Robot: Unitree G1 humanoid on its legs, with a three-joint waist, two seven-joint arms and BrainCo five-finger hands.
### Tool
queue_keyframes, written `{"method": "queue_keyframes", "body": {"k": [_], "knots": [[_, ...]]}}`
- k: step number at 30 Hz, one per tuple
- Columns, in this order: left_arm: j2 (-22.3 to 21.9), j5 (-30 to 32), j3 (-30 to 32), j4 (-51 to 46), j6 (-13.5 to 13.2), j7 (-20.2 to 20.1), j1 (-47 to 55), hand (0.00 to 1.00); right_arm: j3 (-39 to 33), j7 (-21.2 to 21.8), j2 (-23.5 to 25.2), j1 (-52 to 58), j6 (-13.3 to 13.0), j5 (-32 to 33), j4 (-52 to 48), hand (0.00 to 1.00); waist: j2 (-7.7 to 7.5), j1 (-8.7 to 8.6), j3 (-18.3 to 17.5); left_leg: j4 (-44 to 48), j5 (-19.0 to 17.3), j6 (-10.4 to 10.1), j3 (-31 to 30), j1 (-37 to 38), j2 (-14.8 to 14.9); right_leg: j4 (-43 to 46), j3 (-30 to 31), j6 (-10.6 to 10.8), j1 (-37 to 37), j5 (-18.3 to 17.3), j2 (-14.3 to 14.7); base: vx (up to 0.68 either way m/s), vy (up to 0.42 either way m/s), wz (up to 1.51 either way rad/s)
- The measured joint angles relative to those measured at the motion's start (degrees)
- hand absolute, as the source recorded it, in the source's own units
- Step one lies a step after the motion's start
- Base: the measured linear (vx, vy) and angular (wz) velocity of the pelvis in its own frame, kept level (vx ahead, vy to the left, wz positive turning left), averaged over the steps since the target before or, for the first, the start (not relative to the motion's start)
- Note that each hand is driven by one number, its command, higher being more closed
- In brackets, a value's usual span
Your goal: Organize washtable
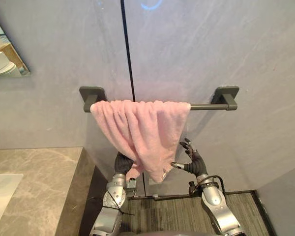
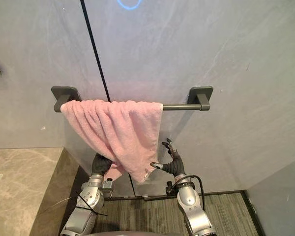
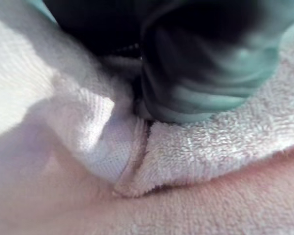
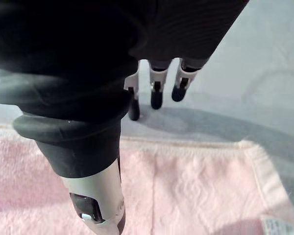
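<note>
A pink towel (image 1: 140, 130) hangs bunched over a dark grey wall bar (image 1: 206, 106), covering the bar's left and middle and drooping to a point below. My left hand (image 1: 122, 164) is raised under the towel's lower left part, pressed into the cloth (image 3: 210, 196), and the towel covers its front. To the right of the towel's low corner is my right hand (image 1: 191, 160), open with its fingers (image 4: 157, 95) straight and its thumb spread. It is close beside the cloth (image 4: 186, 191) and holds nothing.
A beige stone counter (image 1: 34, 182) lies at the lower left, with a mirror (image 1: 5, 54) on the wall above it. The grey wall has a dark vertical seam (image 1: 128, 49). Striped grey carpet (image 1: 172, 211) covers the floor below the bar.
</note>
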Motion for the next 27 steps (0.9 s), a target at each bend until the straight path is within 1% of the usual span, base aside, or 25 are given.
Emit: {"method": "queue_keyframes", "body": {"k": [1,5,8,11,12,15,20,27], "knots": [[0.01,-0.04,0.00,0.00,0.00,0.00,0.00,1.00,0.46,0.05,-0.01,-0.35,0.00,0.16,0.19,0.00,0.00,-0.01,0.00,-0.21,0.21,-0.07,-0.02,0.01,0.01,-0.19,-0.04,0.00,0.00,0.14,0.03,-0.03,-0.012,0.04],[0.03,-1.55,0.01,0.00,-0.44,-0.02,-0.06,1.00,3.13,2.59,-0.04,-2.44,0.00,3.33,1.48,0.00,-0.03,0.05,-0.02,-0.39,0.66,-0.10,-0.09,-0.10,0.05,-0.43,-0.14,0.01,-0.16,0.50,0.10,0.00,0.000,0.00],[0.04,-2.01,0.06,0.00,-0.50,-0.35,-0.05,1.00,6.28,5.77,0.04,-4.07,0.00,5.99,1.50,0.00,-0.14,0.19,-0.09,-0.39,0.66,-0.10,-0.16,-0.14,0.05,-0.48,-0.22,0.03,-0.14,0.52,0.09,0.00,0.000,0.00],[0.02,-2.17,0.05,0.00,-0.87,-1.07,-0.07,1.00,9.37,8.20,1.20,-5.97,-0.06,7.00,1.58,0.00,-0.43,0.37,-0.27,-0.41,0.66,-0.10,-0.37,-0.33,0.01,-0.78,-0.40,0.07,-0.08,0.62,0.09,0.00,-0.003,0.02],[0.02,-2.22,0.07,0.00,-0.90,-1.07,-0.07,1.00,9.55,8.41,1.35,-6.08,-0.08,7.03,1.62,1.00,-0.45,0.41,-0.29,-0.41,0.66,-0.10,-0.40,-0.34,0.00,-0.83,-0.41,0.04,-0.04,0.66,0.09,0.01,0.001,0.04],[0.08,-2.60,0.11,0.02,-0.97,-1.05,-0.08,1.00,10.28,8.62,2.50,-7.94,-0.28,7.15,3.68,1.00,-0.56,0.47,-0.35,-0.40,0.66,-0.10,-0.53,-0.56,-0.07,-1.36,-0.44,0.08,0.09,0.94,0.08,0.00,0.001,0.01],[0.00,-3.70,0.16,0.02,-1.03,-1.04,-0.12,1.00,10.98,8.59,2.63,-8.18,-0.43,7.18,4.75,1.00,-0.61,0.46,-0.39,-0.39,0.67,-0.09,-0.64,-0.61,-0.08,-1.37,-0.41,0.07,0.10,0.94,0.08,0.00,0.000,0.00],[-0.06,-3.72,0.12,0.01,-1.04,-1.06,-0.12,1.00,10.59,8.40,3.13,-8.23,-1.14,7.17,5.78,1.00,-0.67,0.47,-0.44,-0.39,0.67,-0.09,-0.66,-0.60,-0.07,-1.37,-0.39,0.06,0.11,0.95,0.09,0.00,0.000,0.00]]}}
